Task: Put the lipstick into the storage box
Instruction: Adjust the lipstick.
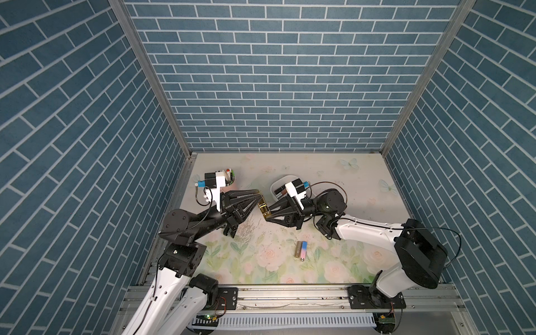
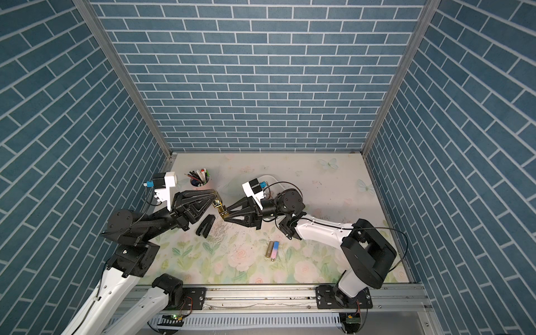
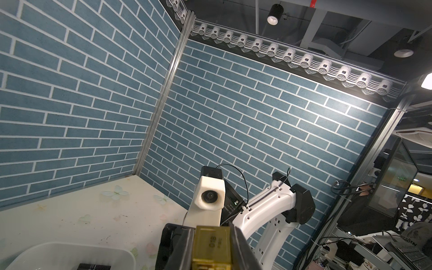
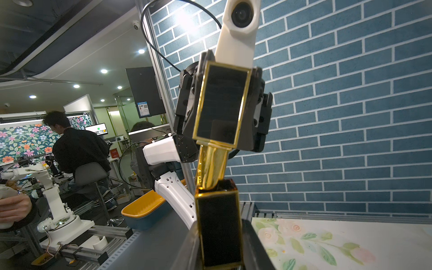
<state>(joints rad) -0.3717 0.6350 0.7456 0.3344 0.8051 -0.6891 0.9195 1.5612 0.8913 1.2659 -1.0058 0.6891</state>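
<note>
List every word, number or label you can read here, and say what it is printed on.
"810", faint, perhaps upside down: end face of the gold lipstick.
"GOTN", start cut off: grey object outside the cell.
Blue sticker on the dark panel: too small to read.
White print on the black camera body: too small to read.

The pen cup (image 2: 199, 186) stands left of the storage box (image 1: 278, 183).
</note>
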